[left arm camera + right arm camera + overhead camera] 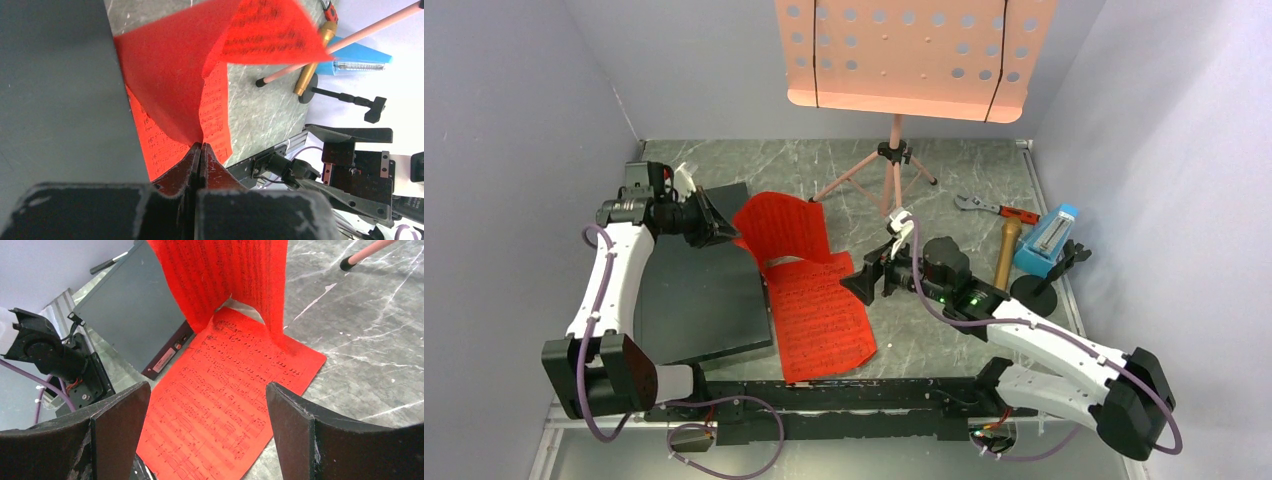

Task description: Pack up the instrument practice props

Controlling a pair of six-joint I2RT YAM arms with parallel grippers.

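My left gripper [716, 226] [201, 146] is shut on the edge of a red sheet-music page [786, 226] [170, 80], which curls up off the table. A second red page [824, 320] [225, 390] lies flat, partly tucked against the dark slab [699, 290]. My right gripper [864, 284] [207, 387] hovers open over this flat page's right side, holding nothing. The pink music stand [904, 55] stands upright at the back on its tripod [892, 170]. The gold microphone [1007, 250] beside its black round base [1034, 295] and the blue metronome [1049, 238] sit at the right.
A red-handled wrench [994, 208] lies behind the microphone. The dark slab [132, 315] fills the left of the table under my left arm. Walls close in the left, back and right sides. A tripod foot [347, 262] rests near the raised page.
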